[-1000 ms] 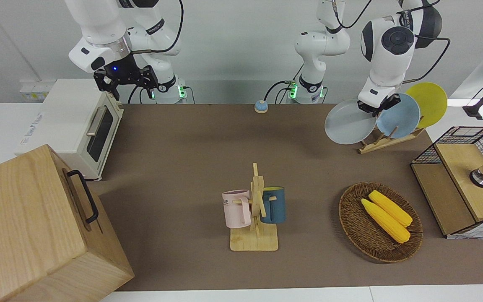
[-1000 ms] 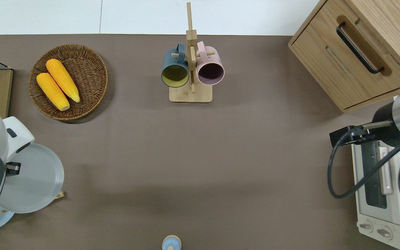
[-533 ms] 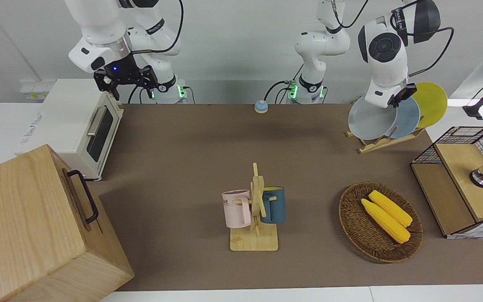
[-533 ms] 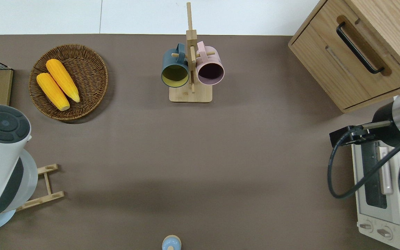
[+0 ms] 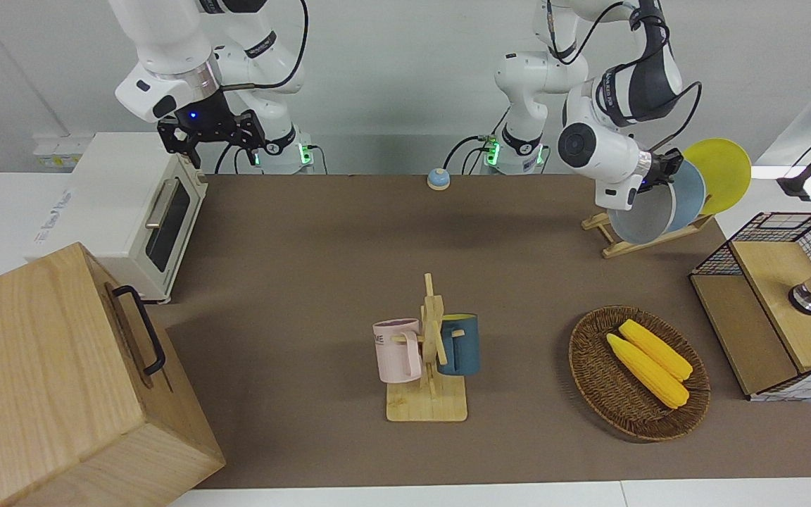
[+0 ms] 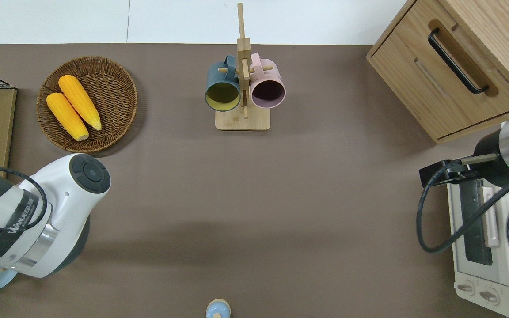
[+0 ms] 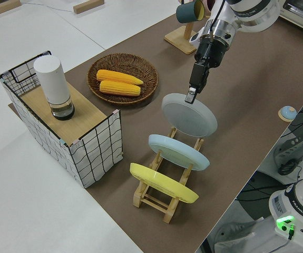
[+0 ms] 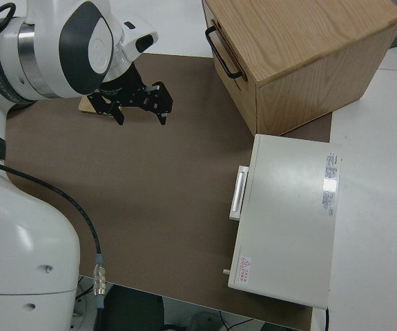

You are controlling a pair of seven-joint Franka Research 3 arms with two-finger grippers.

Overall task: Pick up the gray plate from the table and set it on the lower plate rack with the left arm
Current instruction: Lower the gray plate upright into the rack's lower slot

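The round pale-gray plate has swung over the last second from lying nearly flat, out past the open end of the small light-wood plate rack, to standing tilted on edge in line with the rack. In the left side view it now leans over the rack's endmost slot, next to the round light-blue plate, with the round yellow plate one slot farther along. The left arm's black two-finger gripper is pinching the gray plate's upper rim, and the arm's wrist has rolled over so that its white housing hides most of the rack in the overhead view.

Whether the gray plate's lower edge already rests between the pegs cannot be told; in the front view it sits low against the rack's rails, close to the light-blue plate, yet the gripper is clamped on it all the same. Judged from this, the carry is done and the task stands at the seating step: the plate seems to need only lowering fully into the slot before release.

The brown counter around the rack is otherwise undisturbed. The right arm is parked, its gripper spread.
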